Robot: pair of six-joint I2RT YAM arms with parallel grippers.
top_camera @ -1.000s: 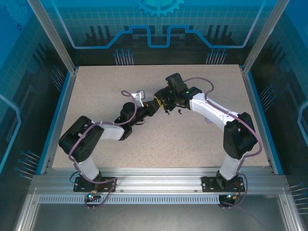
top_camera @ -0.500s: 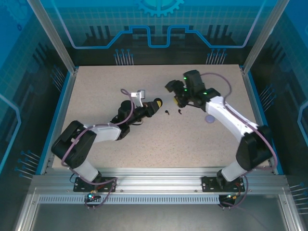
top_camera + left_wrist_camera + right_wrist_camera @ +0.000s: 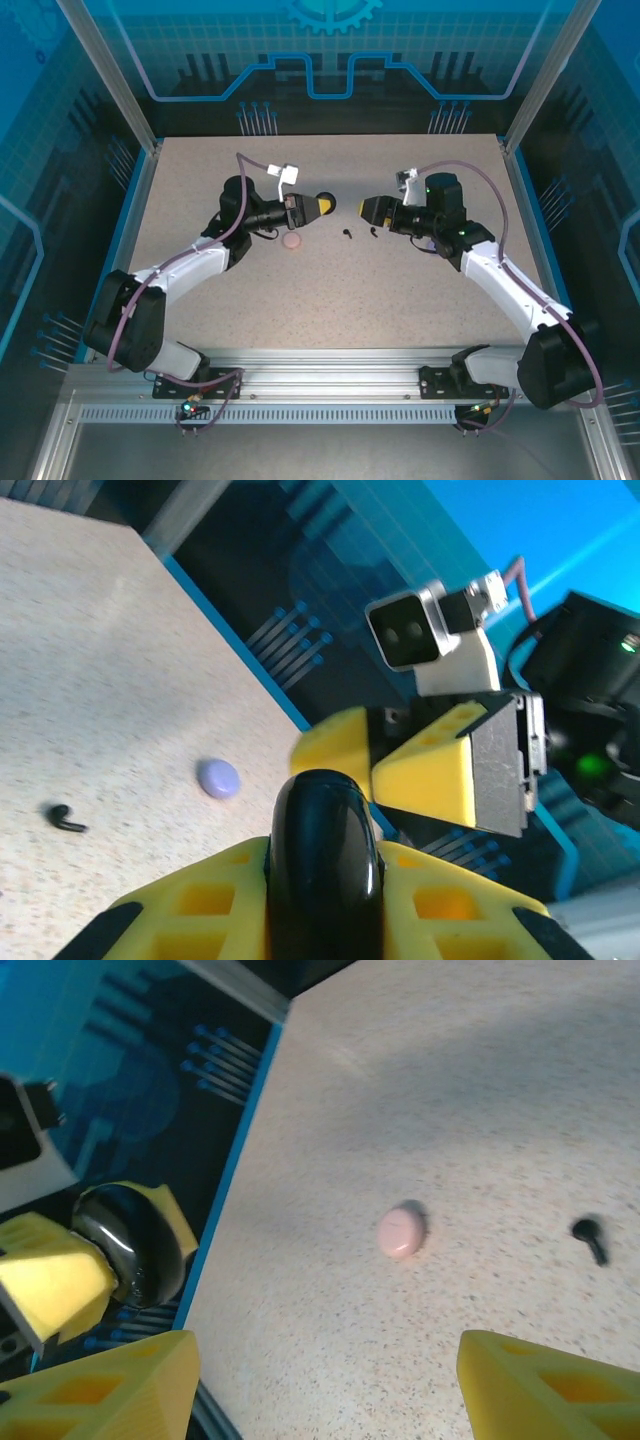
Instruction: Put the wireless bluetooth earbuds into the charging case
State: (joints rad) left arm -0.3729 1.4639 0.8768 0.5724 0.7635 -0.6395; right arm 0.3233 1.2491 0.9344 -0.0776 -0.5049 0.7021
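Note:
My left gripper (image 3: 322,207) is held above the middle of the table, shut on a glossy black round charging case (image 3: 331,204). The left wrist view shows that case (image 3: 325,820) edge-on between the yellow fingers (image 3: 200,910). My right gripper (image 3: 366,209) faces it from the right across a small gap, open with nothing between its fingers (image 3: 110,1390). Two tiny black earbuds (image 3: 347,235) (image 3: 370,233) lie on the table below that gap. One earbud (image 3: 590,1237) shows in the right wrist view, and one earbud (image 3: 65,820) in the left wrist view.
A pink round disc (image 3: 292,241) lies on the table under the left wrist; the same pink disc (image 3: 401,1232) appears in the right wrist view. A lilac round disc (image 3: 218,778) lies farther right. A blue rim (image 3: 118,235) and enclosure posts border the speckled table (image 3: 330,300).
The two grippers have drawn apart from where they met. The right one pulled back to the right and opened. The left one rose with the black case, uncovering the pink disc.

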